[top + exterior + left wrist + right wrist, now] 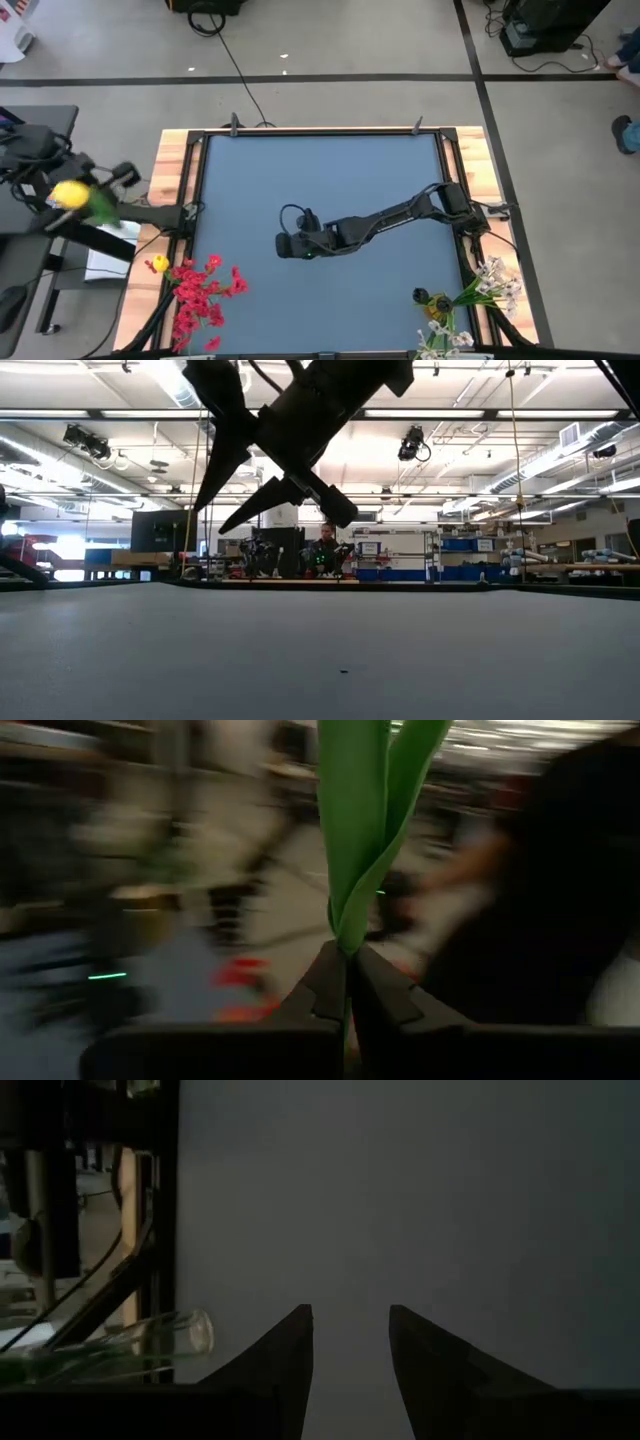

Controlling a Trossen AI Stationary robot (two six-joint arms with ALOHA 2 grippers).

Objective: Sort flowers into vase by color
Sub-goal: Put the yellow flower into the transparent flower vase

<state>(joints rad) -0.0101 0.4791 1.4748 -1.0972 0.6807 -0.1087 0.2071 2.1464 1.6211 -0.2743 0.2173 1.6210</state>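
Jaws of the left gripper clench a yellow tulip by its green stem, well off the left edge of the surface; jaws of the right gripper stand released above its middle, while red flowers and white flowers lie at its near corners

- High view: even, soft light on the worktop; the tulip off its left edge is smeared.
- Low view: bright ceiling strips backlight the arm to a silhouette.
- Left wrist view: background heavily streaked; green leaf sharp.
- Right wrist view: dim, grainy.
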